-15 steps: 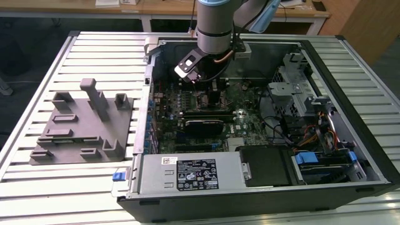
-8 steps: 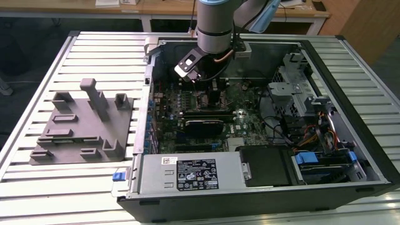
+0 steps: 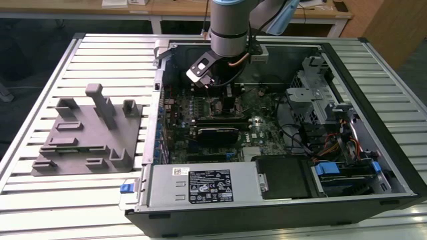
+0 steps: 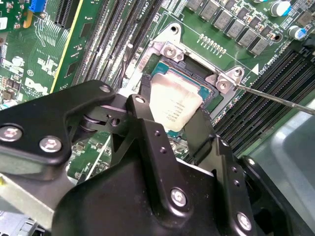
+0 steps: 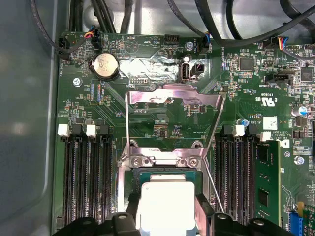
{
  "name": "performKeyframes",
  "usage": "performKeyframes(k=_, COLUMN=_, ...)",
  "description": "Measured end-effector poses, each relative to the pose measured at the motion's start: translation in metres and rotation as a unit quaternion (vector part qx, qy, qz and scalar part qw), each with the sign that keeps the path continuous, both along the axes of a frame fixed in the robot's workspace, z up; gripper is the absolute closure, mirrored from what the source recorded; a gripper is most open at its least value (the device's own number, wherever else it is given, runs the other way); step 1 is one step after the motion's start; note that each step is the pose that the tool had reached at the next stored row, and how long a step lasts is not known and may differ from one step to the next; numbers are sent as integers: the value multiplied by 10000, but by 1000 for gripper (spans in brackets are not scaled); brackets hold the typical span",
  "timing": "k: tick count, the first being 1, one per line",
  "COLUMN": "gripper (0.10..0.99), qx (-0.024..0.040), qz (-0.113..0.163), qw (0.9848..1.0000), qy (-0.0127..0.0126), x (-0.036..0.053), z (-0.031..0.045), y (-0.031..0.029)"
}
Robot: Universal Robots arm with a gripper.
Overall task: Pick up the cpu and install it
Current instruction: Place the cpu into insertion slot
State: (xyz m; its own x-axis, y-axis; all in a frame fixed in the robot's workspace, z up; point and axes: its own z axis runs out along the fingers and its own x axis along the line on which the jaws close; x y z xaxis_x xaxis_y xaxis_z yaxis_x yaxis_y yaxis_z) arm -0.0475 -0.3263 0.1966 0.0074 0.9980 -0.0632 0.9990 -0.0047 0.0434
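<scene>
On the exterior view's left, the grey fixture [image 3: 87, 135] sits on the slatted table [image 3: 67, 205] with no chip visible on it, so the pick-up part of the job looks done. Moving right, the open computer case [image 3: 220, 222] lies on its side. The arm [image 3: 230, 25] comes down into the case's upper middle, its wrist cocked a little and the gripper [image 3: 215, 84] low over the motherboard [image 3: 220, 112].

In the second wrist view the cpu [image 4: 174, 105] lies flat with its silvery top up, inside the socket frame [image 4: 170, 51]. It is between the two black fingers [image 4: 199, 130], which are spread open around opposite edges. It appears to be in or just over its seat, but I cannot tell whether it has dropped fully home.

In the first wrist view the load plate [image 5: 174, 98] stands swung open beyond the socket, with memory slots [image 5: 83, 172] running alongside. The thin lever [image 5: 211, 189] hangs free at the side — so by my reading the chip has been brought to its place, while the clamping down is not yet done.

The pose suits placing: the tool is close above the board and the fingers straddle the chip squarely.
</scene>
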Motion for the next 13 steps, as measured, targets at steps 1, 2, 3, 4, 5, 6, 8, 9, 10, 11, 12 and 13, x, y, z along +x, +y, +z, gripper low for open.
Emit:
performKeyframes(k=1, gripper=561, qx=1, qz=0, qw=10000, qy=0, x=0, z=0, y=0)
performKeyframes(k=2, gripper=576, qx=1, qz=0, qw=10000, qy=-1, x=0, z=0, y=0)
performKeyframes(k=3, gripper=576, qx=1, qz=0, qw=10000, qy=-1, x=0, z=0, y=0)
performKeyframes(k=4, gripper=576, qx=2, qz=0, qw=10000, qy=-1, x=0, z=-1, y=1)
performKeyframes(k=5, gripper=576, qx=1, qz=0, qw=10000, qy=-1, x=0, z=0, y=0)
performKeyframes(k=6, gripper=576, qx=2, qz=0, qw=10000, qy=-1, x=0, z=-1, y=0)
performKeyframes(k=8, gripper=576, qx=32, qz=1, qw=10000, qy=0, x=1, z=0, y=0)
performKeyframes(k=9, gripper=576, qx=68, qz=1, qw=10000, qy=0, x=1, z=1, y=0)
performKeyframes(k=10, gripper=576, qx=92, qz=0, qw=10000, qy=-1, x=1, z=0, y=1)
performKeyframes(k=11, gripper=576, qx=104, qz=0, qw=9999, qy=-1, x=0, z=1, y=1)
performKeyframes(k=12, gripper=576, qx=111, qz=-1, qw=9999, qy=-1, x=0, z=1, y=1)
performKeyframes(k=13, gripper=576, qx=114, qz=-1, qw=9999, qy=-2, x=0, z=0, y=1)
